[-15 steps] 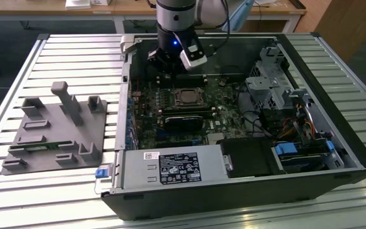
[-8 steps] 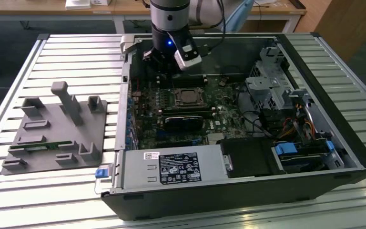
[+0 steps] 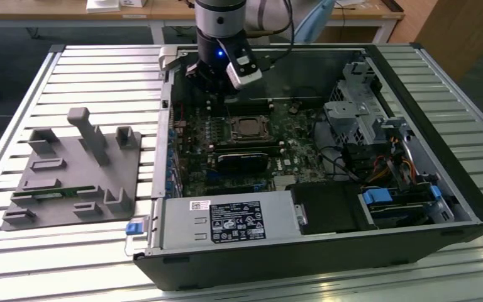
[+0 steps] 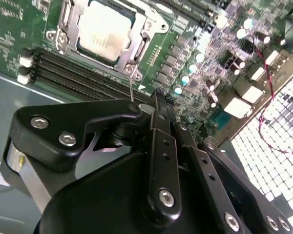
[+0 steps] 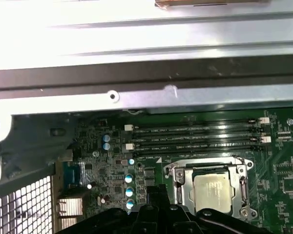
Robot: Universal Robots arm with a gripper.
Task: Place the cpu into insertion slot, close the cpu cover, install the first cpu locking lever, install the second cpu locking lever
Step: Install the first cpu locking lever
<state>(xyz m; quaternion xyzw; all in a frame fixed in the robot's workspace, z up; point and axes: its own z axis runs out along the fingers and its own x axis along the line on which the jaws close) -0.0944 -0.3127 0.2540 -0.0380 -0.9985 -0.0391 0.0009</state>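
- cpu (image 4: 105, 29) sits in insertion slot (image 4: 62, 24); I judge it light, stiff, fragile: hold by edges.
- gripper (image 4: 158, 100) clenched, holding nothing, near the slot.

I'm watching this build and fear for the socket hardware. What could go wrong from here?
The end effector hangs close to the cpu, which sits framed by the cpu cover. A thin metal lever stands up right at its tip; a slightly off approach might bend it or slip off it. The long memory slots lie alongside and could get scraped.
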